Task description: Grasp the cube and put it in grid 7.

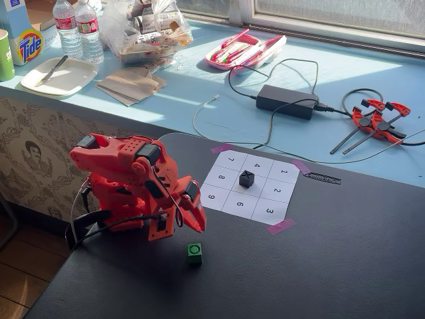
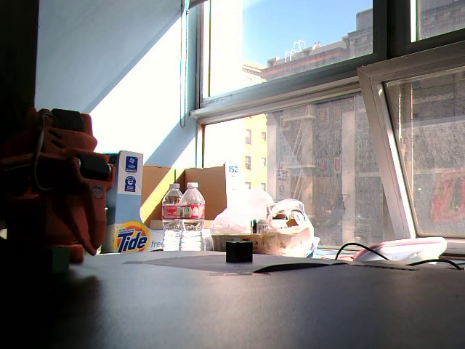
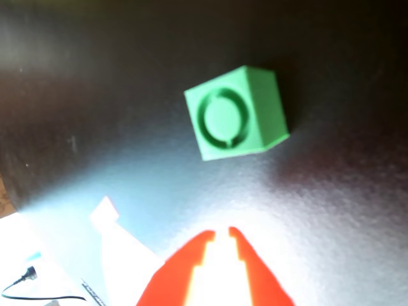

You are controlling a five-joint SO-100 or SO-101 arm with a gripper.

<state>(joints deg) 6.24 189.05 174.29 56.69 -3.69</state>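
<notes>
The green cube [image 1: 194, 251] with a ring mark on top sits on the black table, in front of the paper grid. In the wrist view it [image 3: 234, 113] lies just beyond my fingertips, apart from them. In a fixed view it is a dim shape [image 2: 60, 258] under the arm. My red gripper [image 1: 196, 226] hangs just above and behind the cube, empty; its tips [image 3: 220, 233] stand nearly together. Grid 7 [image 1: 230, 159] is the far left corner cell of the white grid, bare. A black cube [image 1: 246, 178] stands on the centre cell.
Behind the grid on the blue sill lie a black power adapter [image 1: 287, 101] with cables, red clamps [image 1: 378, 119], a pink tray [image 1: 242, 50], water bottles [image 1: 78, 30] and a plate [image 1: 58, 75]. Purple tape [image 1: 280, 226] holds the grid's corners.
</notes>
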